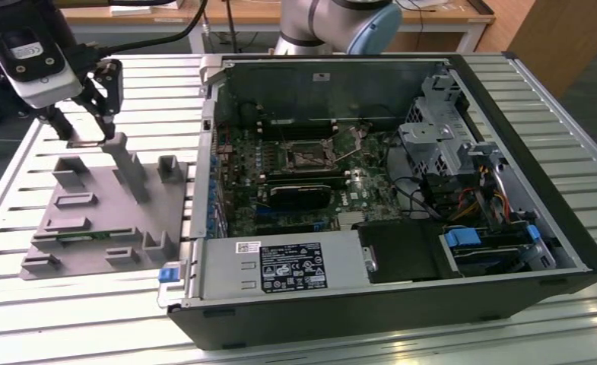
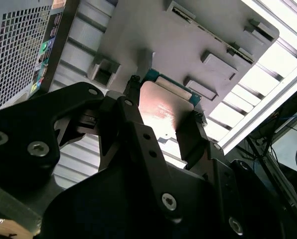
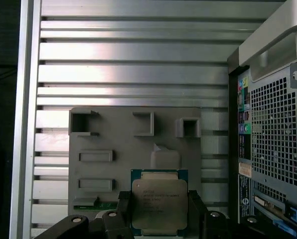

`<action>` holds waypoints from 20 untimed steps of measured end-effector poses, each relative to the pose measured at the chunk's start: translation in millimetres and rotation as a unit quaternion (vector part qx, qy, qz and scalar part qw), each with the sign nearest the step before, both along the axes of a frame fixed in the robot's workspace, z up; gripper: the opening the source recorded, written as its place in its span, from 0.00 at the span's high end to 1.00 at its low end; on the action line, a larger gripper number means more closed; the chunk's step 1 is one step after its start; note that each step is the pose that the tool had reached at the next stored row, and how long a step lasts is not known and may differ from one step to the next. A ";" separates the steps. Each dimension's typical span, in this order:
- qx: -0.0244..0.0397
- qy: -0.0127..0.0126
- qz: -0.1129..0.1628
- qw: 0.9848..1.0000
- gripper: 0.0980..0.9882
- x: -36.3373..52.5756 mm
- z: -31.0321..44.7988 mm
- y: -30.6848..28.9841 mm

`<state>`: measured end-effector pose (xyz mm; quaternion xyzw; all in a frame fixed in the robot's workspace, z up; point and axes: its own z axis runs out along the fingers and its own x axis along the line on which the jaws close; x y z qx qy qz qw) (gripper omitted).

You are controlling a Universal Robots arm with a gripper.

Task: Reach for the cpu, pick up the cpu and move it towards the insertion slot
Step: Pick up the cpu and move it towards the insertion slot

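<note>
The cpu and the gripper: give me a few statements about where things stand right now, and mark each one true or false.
1. The gripper is shut on the cpu. True.
2. The cpu sits in the insertion slot. False: the gripper holds it above the grey tray, outside the computer case.
3. The computer case lies with its side open and the motherboard showing. True.
4. The grey tray lies at the exterior view's right of the computer case. False: it lies at the exterior view's left of it.
</note>
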<state>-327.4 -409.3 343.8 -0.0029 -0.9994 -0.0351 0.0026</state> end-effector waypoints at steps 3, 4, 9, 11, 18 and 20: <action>0.000 0.000 0.000 1.000 0.50 4.9 0.0 0.0; 0.000 0.000 0.000 1.000 0.50 6.4 0.0 0.0; 0.000 0.000 0.000 1.000 0.50 14.2 0.0 0.0; 0.000 0.000 0.000 1.000 0.50 18.0 0.0 0.0; 0.000 0.000 0.000 1.000 0.50 31.0 0.0 0.0; 0.000 0.000 0.000 1.000 0.50 35.2 0.0 0.0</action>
